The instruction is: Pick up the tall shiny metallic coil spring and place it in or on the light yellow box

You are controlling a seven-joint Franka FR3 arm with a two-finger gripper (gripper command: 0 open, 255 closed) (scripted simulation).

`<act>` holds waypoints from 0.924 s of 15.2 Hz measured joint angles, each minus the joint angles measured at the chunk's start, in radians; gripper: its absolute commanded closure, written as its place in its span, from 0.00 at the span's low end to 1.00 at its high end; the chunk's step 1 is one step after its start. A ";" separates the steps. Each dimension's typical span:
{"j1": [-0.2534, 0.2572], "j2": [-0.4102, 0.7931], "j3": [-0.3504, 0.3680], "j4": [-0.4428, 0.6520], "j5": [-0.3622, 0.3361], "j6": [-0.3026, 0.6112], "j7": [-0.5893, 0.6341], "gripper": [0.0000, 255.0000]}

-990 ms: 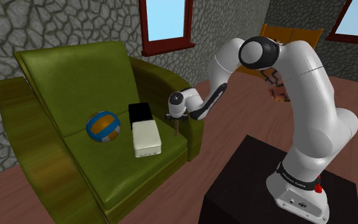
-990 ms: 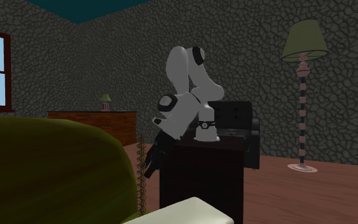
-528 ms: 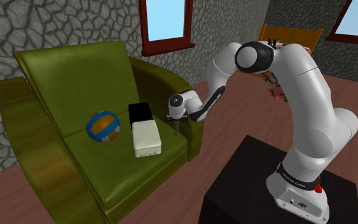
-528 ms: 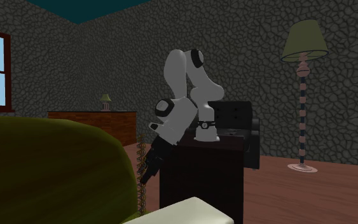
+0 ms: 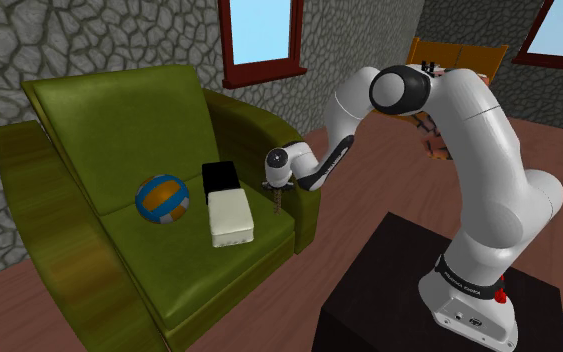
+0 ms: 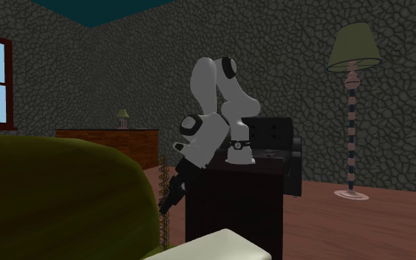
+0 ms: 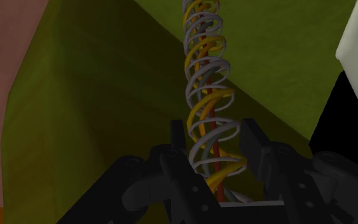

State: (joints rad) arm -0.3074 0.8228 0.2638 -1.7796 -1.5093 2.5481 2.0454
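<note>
Green armchair [image 5: 109, 120]. On its seat, in the shoulder view:
- blue-and-orange ball [image 5: 163, 199]
- black box [image 5: 218, 176]
- pale cream box [image 5: 231, 216], touching the black box
- coil spring [image 5: 277, 205] of grey and yellow wire, upright at the seat's edge beside the armrest, near the cream box

Gripper [image 7: 214, 130]: clenched on the spring, one finger pressing each side.

White arm [image 5: 469, 130].

Dark stand [image 5: 389, 290].

— What is the white robot arm [image 6: 213, 96] doing on its dark box stand [image 6: 236, 210]?

— It is angling down toward the view's left. Its black gripper [image 6: 164, 207] is hanging right at the tall thin coil spring [image 6: 165, 172], which is standing upright on the olive-green upholstered sofa [image 6: 58, 199].

— And around them?

— A floor lamp with a green shade [image 6: 354, 50] is standing at the right, before the grey stone wall [image 6: 295, 66]. A pale cream box [image 6: 213, 247] is peeking in at the bottom edge.
</note>
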 measured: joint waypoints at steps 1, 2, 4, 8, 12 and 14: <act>0.000 0.000 0.000 0.000 0.000 0.000 0.000 1.00; 0.000 0.000 0.000 0.000 0.000 0.000 0.000 1.00; 0.000 0.000 0.000 0.000 0.000 0.000 0.000 1.00; -0.002 -0.006 0.002 -0.003 0.004 -0.001 -0.005 1.00; -0.013 -0.046 0.014 -0.029 0.032 -0.006 -0.033 1.00; -0.020 -0.070 0.023 -0.040 0.052 -0.011 -0.054 1.00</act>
State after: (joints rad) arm -0.3271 0.7529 0.2870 -1.8196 -1.4568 2.5374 1.9911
